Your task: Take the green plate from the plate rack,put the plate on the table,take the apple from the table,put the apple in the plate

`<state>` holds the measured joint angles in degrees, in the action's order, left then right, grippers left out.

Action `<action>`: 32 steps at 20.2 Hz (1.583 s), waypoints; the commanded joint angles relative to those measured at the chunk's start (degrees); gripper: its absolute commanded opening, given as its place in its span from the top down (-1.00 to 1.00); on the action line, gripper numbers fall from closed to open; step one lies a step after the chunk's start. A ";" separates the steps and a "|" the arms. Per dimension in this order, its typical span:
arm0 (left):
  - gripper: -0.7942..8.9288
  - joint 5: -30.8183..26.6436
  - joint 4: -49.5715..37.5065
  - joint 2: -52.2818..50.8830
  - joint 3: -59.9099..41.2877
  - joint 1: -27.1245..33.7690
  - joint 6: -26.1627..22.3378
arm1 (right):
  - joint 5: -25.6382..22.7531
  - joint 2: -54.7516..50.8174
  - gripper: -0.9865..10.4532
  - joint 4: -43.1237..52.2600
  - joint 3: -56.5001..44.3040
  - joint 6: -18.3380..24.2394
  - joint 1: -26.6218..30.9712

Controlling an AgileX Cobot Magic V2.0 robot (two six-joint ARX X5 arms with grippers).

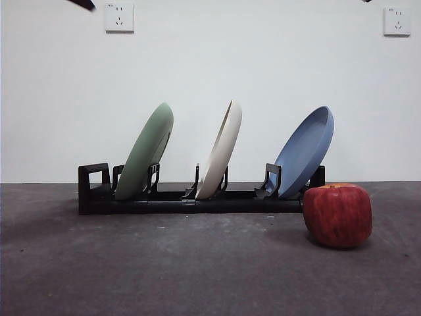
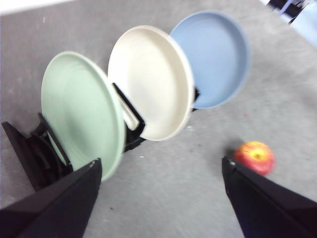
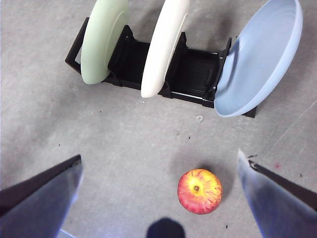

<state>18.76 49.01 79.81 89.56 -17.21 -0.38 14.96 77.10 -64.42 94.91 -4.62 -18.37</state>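
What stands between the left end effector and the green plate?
Nothing visible. The left end effector is open above the table, and the green plate stands at the rack's end, the cream plate beside it.

The left gripper (image 2: 158,191) hung above the table with its two black jaws spread wide apart and nothing between them. The right gripper (image 3: 158,198) also hung high, jaws parted widely and empty, pointing downward. In the front view only a black tip showed at each top corner, one at the left (image 1: 82,4) and a smaller one at the right (image 1: 366,1).
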 commanded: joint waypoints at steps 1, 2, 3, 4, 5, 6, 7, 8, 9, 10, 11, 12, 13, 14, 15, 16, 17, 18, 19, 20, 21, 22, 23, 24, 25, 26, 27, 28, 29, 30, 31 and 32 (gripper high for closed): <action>0.01 -1.68 0.96 7.41 5.01 -0.09 0.63 | 0.00 0.33 -0.16 0.11 0.09 0.15 -0.11; 0.01 -2.34 1.68 10.60 7.93 -0.15 0.76 | 0.00 0.33 -0.16 0.07 0.09 0.15 -0.11; 0.01 -2.36 2.60 13.77 11.08 -0.33 0.81 | 0.00 0.33 -0.16 0.07 0.09 0.15 -0.11; 0.01 -2.34 3.52 16.74 14.29 -0.50 1.16 | 0.00 0.33 -0.16 0.02 0.09 0.13 -0.11; 0.01 -2.34 4.17 19.21 17.03 -0.52 1.64 | 0.00 0.33 -0.16 0.04 0.09 0.13 -0.11; 0.01 -2.36 4.66 21.81 19.98 -0.52 1.92 | 0.00 0.33 -0.16 0.04 0.09 0.09 -0.11; 0.01 -2.34 5.16 24.00 22.45 -0.52 2.32 | 0.00 0.33 -0.16 0.07 0.09 -0.26 -0.11; 0.01 -2.34 5.75 25.77 24.55 -0.52 2.54 | 0.00 0.33 -0.16 0.09 0.09 -0.37 -0.11; 0.01 -2.34 5.90 27.43 26.18 -0.52 2.82 | 0.00 0.33 -0.16 0.09 0.09 -0.37 -0.11; 0.01 -2.36 5.84 28.68 27.19 -0.55 2.99 | -0.02 0.33 -0.16 0.09 0.09 -0.37 -0.11; 0.01 -2.56 5.64 29.49 27.47 -0.63 3.19 | -0.02 0.33 -0.16 0.11 0.09 -0.37 -0.11; 0.03 -3.17 5.49 30.23 27.47 -0.63 3.21 | -0.02 0.33 -0.16 0.09 0.09 -0.37 -0.11; 0.12 -4.24 5.53 31.04 27.47 -0.63 3.17 | -0.02 0.35 -0.16 0.09 0.09 -0.37 -0.11; 0.15 -5.14 5.57 31.82 27.47 -0.66 3.15 | -0.02 0.37 -0.16 0.13 0.09 -0.37 -0.11; 0.15 -5.35 5.57 32.50 27.47 -0.66 3.13 | -0.04 0.37 -0.16 0.13 0.09 -0.37 -0.11; 0.15 -5.35 5.55 32.98 27.47 -0.68 3.13 | -0.04 0.37 -0.16 0.15 0.09 -0.37 -0.11; 0.15 -5.33 5.33 33.59 27.47 -0.68 3.15 | -0.04 0.37 -0.16 0.13 0.09 -0.35 -0.11; 0.15 -5.44 5.25 33.90 27.47 -0.68 3.15 | -0.04 0.37 -0.16 0.17 0.09 -0.35 -0.11; 0.15 -5.57 4.85 34.42 27.47 -0.70 3.15 | -0.04 0.37 -0.16 0.26 0.09 -0.35 -0.11; 0.15 -5.81 4.72 34.69 27.47 -0.70 3.15 | -0.07 0.37 -0.16 0.50 0.09 -0.35 -0.11; 0.15 -6.27 4.44 35.32 27.47 -0.74 3.15 | -0.04 0.37 -0.16 0.81 0.09 -0.37 -0.11; 0.15 -6.43 4.48 35.58 27.47 -0.74 3.15 | -0.07 0.37 -0.16 1.05 0.09 -0.37 -0.11; 0.15 -6.38 4.24 36.24 27.47 -0.76 3.15 | -0.04 0.37 -0.16 1.25 0.09 -0.37 -0.11; 0.15 -6.43 4.22 36.57 27.47 -0.76 3.15 | -0.07 0.37 -0.16 1.42 0.09 -0.55 -0.11; 0.15 -6.38 3.96 37.18 27.47 -0.87 3.15 | -0.04 0.37 -0.16 1.46 0.09 -0.74 -0.11; 0.15 -6.43 3.89 37.44 27.47 -0.90 3.15 | -0.07 0.37 -0.16 1.46 0.09 -0.72 -0.11; 0.15 -6.40 3.69 37.77 27.47 -0.94 3.15 | -0.09 0.37 -0.16 1.46 0.09 -0.74 -0.11; 0.15 -6.43 3.30 38.10 27.47 -1.11 3.15 | -0.11 0.37 -0.16 1.46 0.09 -0.72 -0.11; 0.15 -6.40 2.97 38.25 27.47 -1.25 3.17 | -0.28 0.37 -0.16 1.46 0.09 -0.74 -0.11; 0.16 -6.43 2.78 38.38 27.47 -1.27 3.17 | -0.42 0.37 -0.16 1.46 0.09 -0.72 -0.11; 0.24 -6.43 2.73 38.38 27.47 -1.29 3.17 | -0.46 0.37 -0.16 1.46 0.09 -0.72 -0.11; 0.36 -6.43 2.71 38.40 27.47 -1.51 3.15 | -0.46 0.37 -0.16 1.46 0.09 -0.74 -0.11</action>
<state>12.53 52.16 117.34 117.01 -18.57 2.61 14.74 77.19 -63.40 94.91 -4.93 -18.35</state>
